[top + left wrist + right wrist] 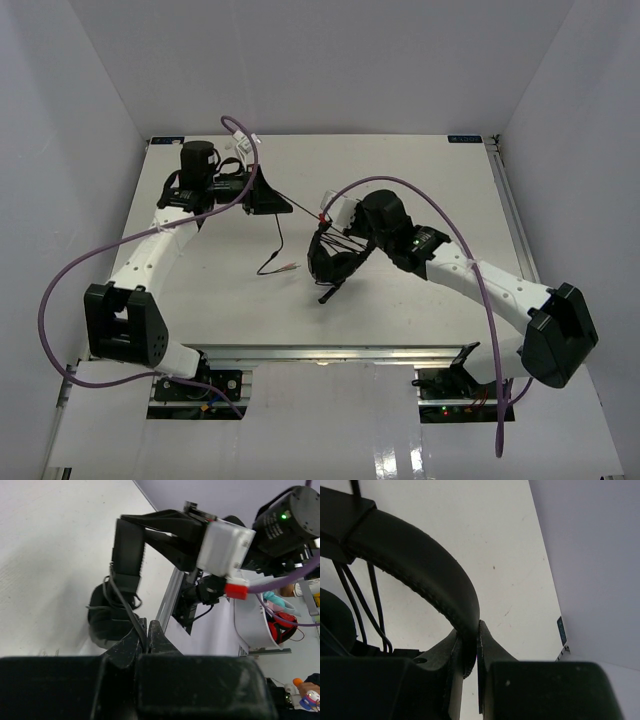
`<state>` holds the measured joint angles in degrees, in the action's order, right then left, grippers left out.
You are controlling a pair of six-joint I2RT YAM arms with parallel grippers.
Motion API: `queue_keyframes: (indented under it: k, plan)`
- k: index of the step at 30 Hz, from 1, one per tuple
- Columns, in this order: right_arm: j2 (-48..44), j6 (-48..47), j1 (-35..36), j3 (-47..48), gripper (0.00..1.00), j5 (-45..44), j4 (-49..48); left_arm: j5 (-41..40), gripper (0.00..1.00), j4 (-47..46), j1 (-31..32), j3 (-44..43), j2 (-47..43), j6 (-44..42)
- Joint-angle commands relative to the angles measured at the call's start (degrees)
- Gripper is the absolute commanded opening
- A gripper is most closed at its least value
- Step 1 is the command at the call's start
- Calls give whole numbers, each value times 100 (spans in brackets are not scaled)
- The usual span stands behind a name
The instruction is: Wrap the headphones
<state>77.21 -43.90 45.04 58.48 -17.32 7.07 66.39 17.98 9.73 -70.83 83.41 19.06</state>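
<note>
My right gripper (470, 652) pinches the arched headband (420, 570) of the black headphones (335, 258), upright near the table's (430, 300) middle. Their thin dark cable (279, 235) stretches left into my clamped left gripper (145, 632); its reddish plug (291, 267) lies loose on the table.

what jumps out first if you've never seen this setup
The black headphones stand out in the middle of the table, their headband clamped in the right fingers. Their thin cable runs taut to the left fingers, which pinch it farther back on the left.
</note>
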Motion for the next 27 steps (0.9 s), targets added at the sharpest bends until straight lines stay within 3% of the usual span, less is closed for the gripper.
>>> queue_keyframes:
  k: [1, 6, 18, 21, 27]
  plan:
    - [483, 214, -196, 417, 8, -1061, 761, 270, 0, -348, -77, 86, -859, 440]
    - [788, 701, -472, 675, 8, -1431, 498, 41, 0, -339, -13, 236, -1107, 776]
    - [1206, 1546, -768, 1445, 8, -1499, 465, -353, 0, -249, 1135, -307, -646, 1464]
    - [1299, 1975, -768, 1708, 8, -1312, 697, -927, 0, -521, 1606, -342, -442, 1853]
    - [1393, 2981, -980, 2282, 8, -530, 1256, -2362, 0, -1995, 2071, 237, -480, 2898]
